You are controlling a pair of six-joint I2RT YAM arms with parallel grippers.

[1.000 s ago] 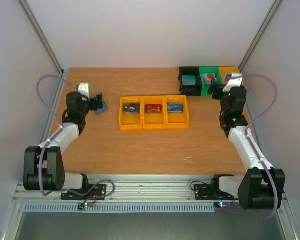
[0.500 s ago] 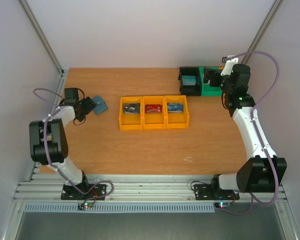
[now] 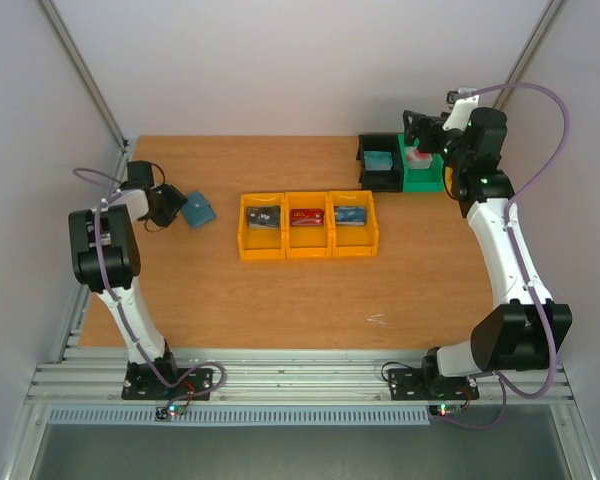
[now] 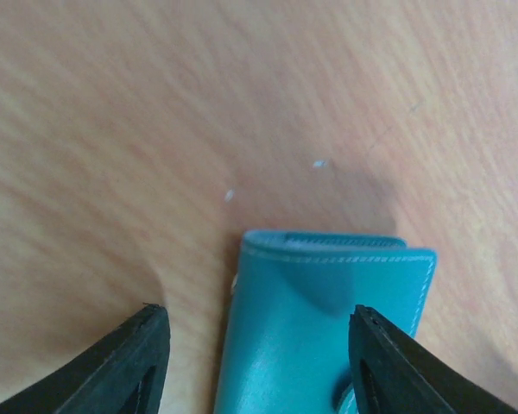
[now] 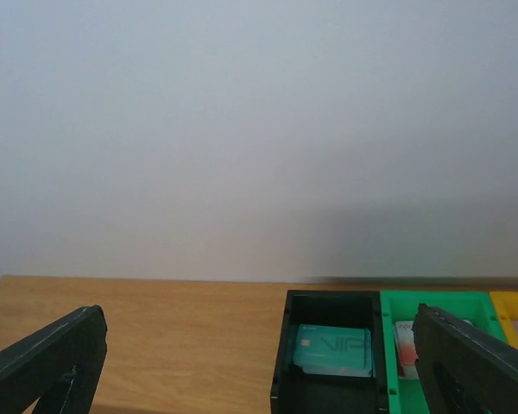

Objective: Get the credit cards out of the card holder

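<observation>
Card holder [image 4: 315, 302] lies folded on the table [image 3: 280, 300], far left, its long axis in line with the reach of the left gripper [image 4: 257, 315]. Jaws stand apart, straddling its near end, not clamped. Right gripper [image 5: 257, 345], also spread wide, is well apart from it.

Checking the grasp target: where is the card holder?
In the top view the card holder lies on the table, left of the yellow bins, beside the left gripper.
</observation>
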